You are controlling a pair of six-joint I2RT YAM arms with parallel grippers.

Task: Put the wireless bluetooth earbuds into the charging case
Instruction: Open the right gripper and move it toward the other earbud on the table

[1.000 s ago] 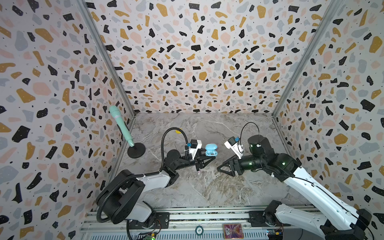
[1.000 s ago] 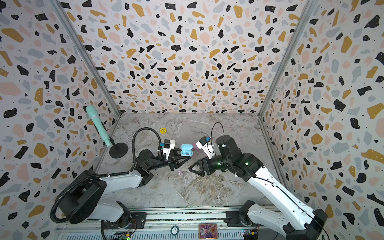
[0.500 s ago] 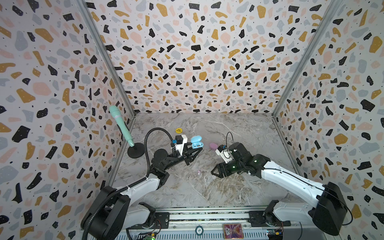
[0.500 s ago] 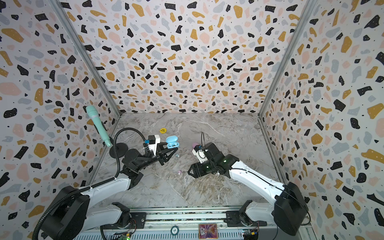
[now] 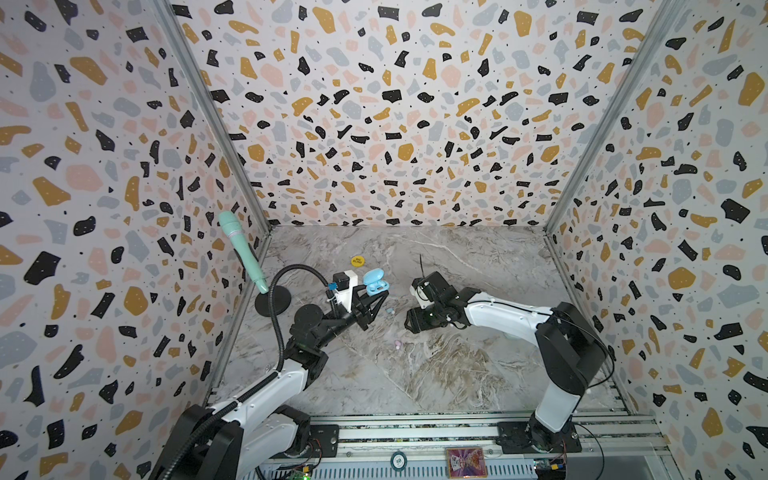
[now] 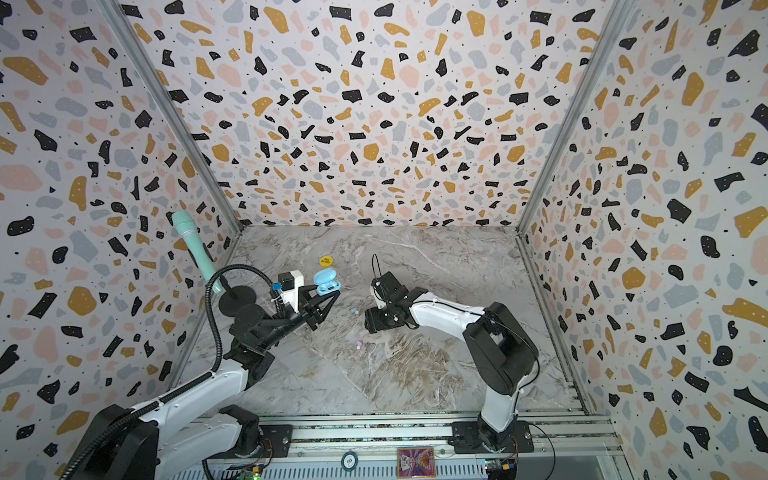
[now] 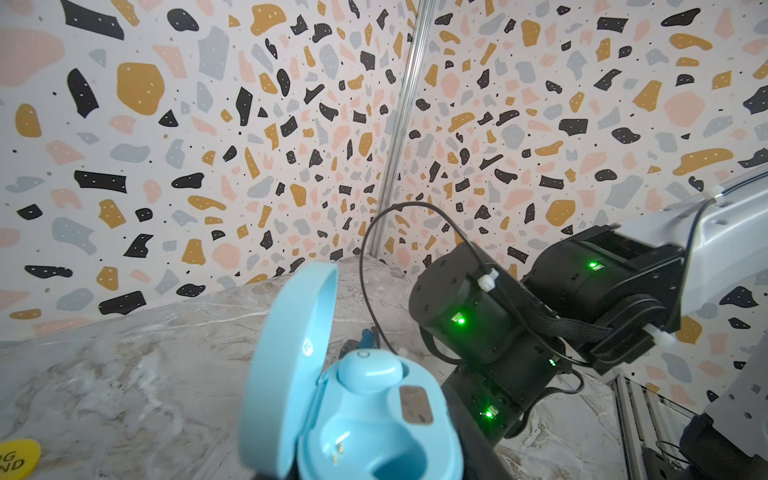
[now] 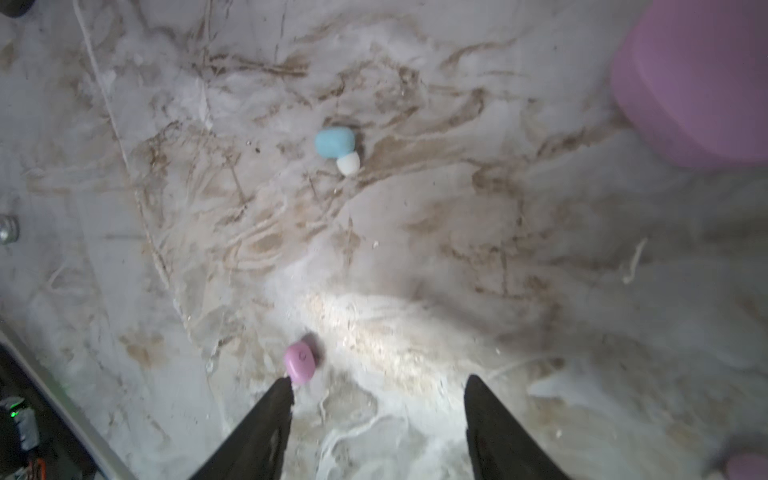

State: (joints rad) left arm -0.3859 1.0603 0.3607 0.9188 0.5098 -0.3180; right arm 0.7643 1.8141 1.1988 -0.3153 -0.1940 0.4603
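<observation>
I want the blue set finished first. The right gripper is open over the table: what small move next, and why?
Probably shift the right gripper away from the pink earbud beside it and straddle the blue earbud lying loose on the table: the blue charging case, held open in the left gripper, shows one bud seated and one socket empty.

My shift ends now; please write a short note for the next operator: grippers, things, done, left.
Left gripper: shut on the open blue case, held off the table.
Right gripper: open, empty, low over the table.
Done: one blue earbud sits in the case; second slot empty.
Left: loose blue earbud and pink earbud lie on the table; pink case nearby.
</observation>
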